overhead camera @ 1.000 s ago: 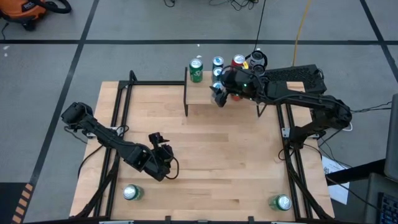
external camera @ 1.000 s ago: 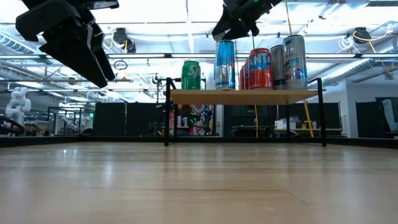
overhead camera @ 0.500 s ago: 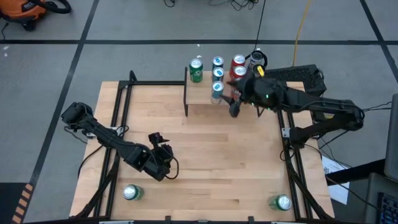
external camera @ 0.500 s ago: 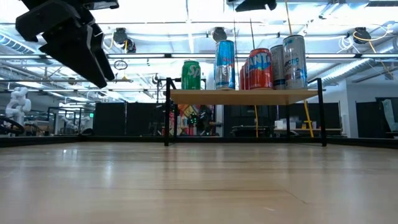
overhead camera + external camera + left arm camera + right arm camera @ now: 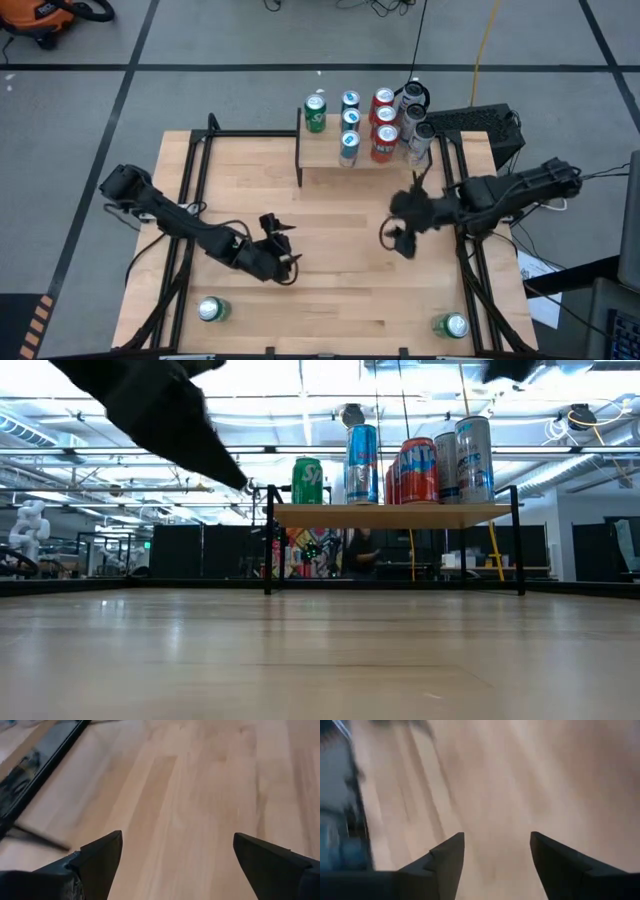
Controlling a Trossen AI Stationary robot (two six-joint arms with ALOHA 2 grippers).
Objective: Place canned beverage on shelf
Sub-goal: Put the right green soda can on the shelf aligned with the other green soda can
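Observation:
The shelf [image 5: 325, 152] stands at the table's far edge on thin black legs. Several cans stand upright on it: a green one [image 5: 316, 112], blue ones [image 5: 349, 144], red ones [image 5: 384, 140] and silver ones [image 5: 419, 135]; the low view shows them in a row on the shelf's board [image 5: 400, 514]. Two more green cans [image 5: 210, 310] [image 5: 452, 325] stand on the tabletop near its front edge. My right gripper [image 5: 400, 236] [image 5: 497, 855] hovers open over the table's right middle, nothing between its fingers. My left gripper [image 5: 284, 250] [image 5: 177, 855] is open over the left middle, empty.
A black frame runs along the table's left side [image 5: 190, 190] and right side [image 5: 465, 270]. Bare wood lies between the two grippers and in front of the shelf [image 5: 340, 230]. The room's racks and lights show behind the shelf in the low view.
My right gripper has drawn back from the cans on the shelf, swinging toward the table's near and right side while turning and tipping downward; the cans stay standing. My left gripper has shifted a little toward the table's right and tipped its fingers.

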